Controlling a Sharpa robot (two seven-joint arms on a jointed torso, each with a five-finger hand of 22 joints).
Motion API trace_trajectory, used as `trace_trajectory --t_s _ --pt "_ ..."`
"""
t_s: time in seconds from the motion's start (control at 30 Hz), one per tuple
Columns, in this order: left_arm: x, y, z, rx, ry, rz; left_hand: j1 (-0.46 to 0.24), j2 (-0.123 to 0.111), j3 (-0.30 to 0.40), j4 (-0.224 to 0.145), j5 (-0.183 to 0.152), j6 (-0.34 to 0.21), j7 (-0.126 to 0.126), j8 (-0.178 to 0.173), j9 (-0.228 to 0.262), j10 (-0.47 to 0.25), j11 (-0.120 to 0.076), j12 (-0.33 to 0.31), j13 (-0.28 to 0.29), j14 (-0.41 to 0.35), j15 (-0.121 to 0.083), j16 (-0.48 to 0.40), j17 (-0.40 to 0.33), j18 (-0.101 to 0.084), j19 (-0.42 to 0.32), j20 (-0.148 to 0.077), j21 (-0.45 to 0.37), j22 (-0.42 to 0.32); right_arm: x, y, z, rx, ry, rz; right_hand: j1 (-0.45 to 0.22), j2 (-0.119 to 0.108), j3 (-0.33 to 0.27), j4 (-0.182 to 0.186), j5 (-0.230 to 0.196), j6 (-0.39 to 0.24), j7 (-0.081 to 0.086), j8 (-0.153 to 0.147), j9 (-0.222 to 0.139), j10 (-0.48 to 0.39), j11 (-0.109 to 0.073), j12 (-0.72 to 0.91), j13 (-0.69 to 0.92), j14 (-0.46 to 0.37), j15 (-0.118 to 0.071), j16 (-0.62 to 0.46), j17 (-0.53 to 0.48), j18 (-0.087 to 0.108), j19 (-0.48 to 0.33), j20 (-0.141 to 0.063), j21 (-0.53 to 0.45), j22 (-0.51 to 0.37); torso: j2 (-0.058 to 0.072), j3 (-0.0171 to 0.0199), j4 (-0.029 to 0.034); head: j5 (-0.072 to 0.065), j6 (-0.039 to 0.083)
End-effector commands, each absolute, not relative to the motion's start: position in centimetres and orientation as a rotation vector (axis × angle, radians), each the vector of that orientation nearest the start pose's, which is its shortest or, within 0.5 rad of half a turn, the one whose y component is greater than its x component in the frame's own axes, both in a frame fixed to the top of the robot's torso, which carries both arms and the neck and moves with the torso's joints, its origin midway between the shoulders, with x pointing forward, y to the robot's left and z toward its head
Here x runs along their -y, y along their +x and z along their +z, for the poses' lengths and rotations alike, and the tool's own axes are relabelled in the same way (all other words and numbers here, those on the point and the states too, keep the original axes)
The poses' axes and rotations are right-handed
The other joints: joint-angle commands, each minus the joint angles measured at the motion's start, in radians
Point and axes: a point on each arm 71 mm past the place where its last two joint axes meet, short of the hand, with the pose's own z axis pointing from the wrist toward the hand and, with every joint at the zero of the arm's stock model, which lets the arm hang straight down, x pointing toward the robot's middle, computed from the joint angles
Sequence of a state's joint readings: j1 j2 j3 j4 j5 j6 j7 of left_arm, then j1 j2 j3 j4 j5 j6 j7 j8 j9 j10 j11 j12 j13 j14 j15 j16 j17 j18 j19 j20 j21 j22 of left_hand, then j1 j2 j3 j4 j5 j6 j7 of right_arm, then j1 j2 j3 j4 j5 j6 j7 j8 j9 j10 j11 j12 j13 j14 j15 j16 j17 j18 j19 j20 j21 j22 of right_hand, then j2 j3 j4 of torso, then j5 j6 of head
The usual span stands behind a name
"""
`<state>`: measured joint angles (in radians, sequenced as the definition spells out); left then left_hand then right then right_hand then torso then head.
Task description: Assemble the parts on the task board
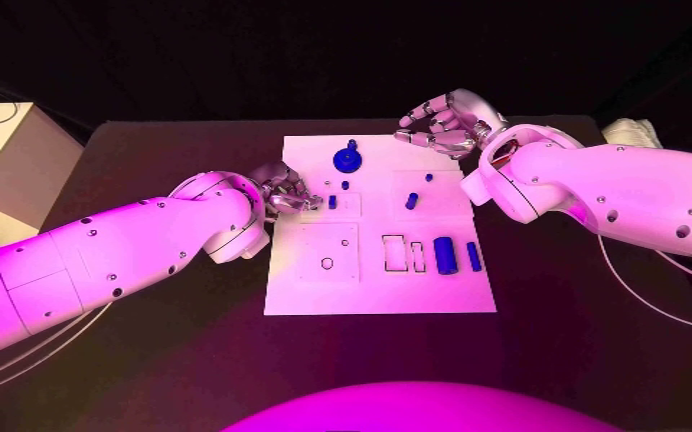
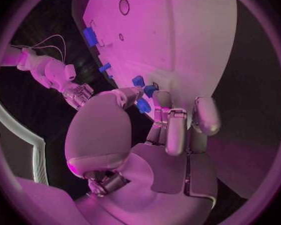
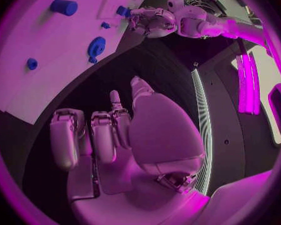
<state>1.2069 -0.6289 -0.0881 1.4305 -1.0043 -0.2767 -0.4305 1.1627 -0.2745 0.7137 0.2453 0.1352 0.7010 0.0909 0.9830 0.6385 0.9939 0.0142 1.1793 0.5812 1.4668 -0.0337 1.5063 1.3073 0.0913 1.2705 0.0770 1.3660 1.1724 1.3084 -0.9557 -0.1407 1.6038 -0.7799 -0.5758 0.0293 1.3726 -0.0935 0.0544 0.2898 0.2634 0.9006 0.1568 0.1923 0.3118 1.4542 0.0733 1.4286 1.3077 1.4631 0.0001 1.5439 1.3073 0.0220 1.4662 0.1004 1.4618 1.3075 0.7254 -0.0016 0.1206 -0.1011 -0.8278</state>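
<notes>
Part [image 1: 332,202] at left hand [image 1: 289,195] fingertips

The board [image 1: 378,282] lies mid-counter [image 1: 173,352]. The left hand [image 1: 287,193] rests at the board's left edge, fingers beside a small blue part [image 1: 332,202]. The right hand [image 1: 447,124] hovers off its far right corner, fingers curled, holding nothing. A round part [image 1: 348,160] sits near its far edge; 2 bars [image 1: 456,255] lie near its right edge.
</notes>
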Motion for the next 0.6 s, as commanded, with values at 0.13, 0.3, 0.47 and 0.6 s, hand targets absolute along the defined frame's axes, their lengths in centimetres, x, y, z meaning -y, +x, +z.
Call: trace_trajectory --t_s 0.13,0.3,0.47,0.6 --pt "-13.58 49.14 -22.85 -2.063 -0.355 -0.628 0.028 0.006 0.035 -0.014 -0.002 0.001 -0.013 0.009 -0.007 0.005 -0.004 0.007 0.003 0.053 -0.011 0.005 0.137 0.002 0.006 -0.008 0.004 0.004 24.72 48.03 -15.7 -1.534 0.492 0.896 -0.008 -0.001 0.006 -0.001 0.007 -0.002 0.002 0.005 -0.001 -0.005 0.002 -0.006 0.136 0.091 0.0 -0.006 0.196 0.006 0.056 0.002 -0.007 0.194 -0.001 0.0 0.0005 0.0 -0.002" --pt "-13.59 49.15 -22.89 -2.067 -0.358 -0.628 0.044 0.013 0.067 -0.028 -0.002 0.002 -0.015 0.012 -0.014 0.007 -0.006 0.009 0.003 0.054 -0.013 0.006 0.139 0.002 0.008 -0.01 0.005 0.006 24.72 48.02 -15.71 -1.535 0.492 0.896 -0.008 -0.001 0.006 -0.001 0.007 -0.002 0.002 0.005 -0.001 -0.005 0.002 -0.006 0.136 0.091 0.0 -0.006 0.196 0.006 0.056 0.002 -0.007 0.194 0.0 0.0001 0.0003 0.0 -0.001" --pt "-13.62 49.15 -22.89 -2.068 -0.36 -0.63 0.051 0.021 0.089 -0.036 -0.003 0.001 -0.017 0.014 -0.018 0.007 -0.008 0.009 0.0 0.054 -0.014 0.007 0.139 0.002 0.008 -0.011 0.005 0.007 24.75 48.02 -15.73 -1.535 0.493 0.895 -0.008 -0.001 0.007 -0.001 0.007 -0.002 0.002 0.006 -0.001 -0.005 0.001 -0.005 0.136 0.09 0.0 -0.006 0.196 0.005 0.056 0.002 -0.006 0.195 0.0 -0.0002 -0.0002 -0.001 -0.001" --pt "-13.59 49.1 -22.87 -2.068 -0.361 -0.638 0.06 0.027 0.132 -0.055 -0.002 -0.005 -0.018 0.015 -0.026 0.001 -0.009 0.005 -0.008 0.054 -0.015 0.007 0.139 0.002 0.007 -0.013 0.006 0.007 24.76 48.02 -15.76 -1.537 0.493 0.895 -0.008 -0.001 0.007 -0.001 0.007 -0.002 0.002 0.006 -0.001 -0.005 0.001 -0.005 0.136 0.09 0.0 -0.006 0.196 0.005 0.056 0.002 -0.006 0.195 0.0 -0.0005 -0.0001 -0.001 -0.001"
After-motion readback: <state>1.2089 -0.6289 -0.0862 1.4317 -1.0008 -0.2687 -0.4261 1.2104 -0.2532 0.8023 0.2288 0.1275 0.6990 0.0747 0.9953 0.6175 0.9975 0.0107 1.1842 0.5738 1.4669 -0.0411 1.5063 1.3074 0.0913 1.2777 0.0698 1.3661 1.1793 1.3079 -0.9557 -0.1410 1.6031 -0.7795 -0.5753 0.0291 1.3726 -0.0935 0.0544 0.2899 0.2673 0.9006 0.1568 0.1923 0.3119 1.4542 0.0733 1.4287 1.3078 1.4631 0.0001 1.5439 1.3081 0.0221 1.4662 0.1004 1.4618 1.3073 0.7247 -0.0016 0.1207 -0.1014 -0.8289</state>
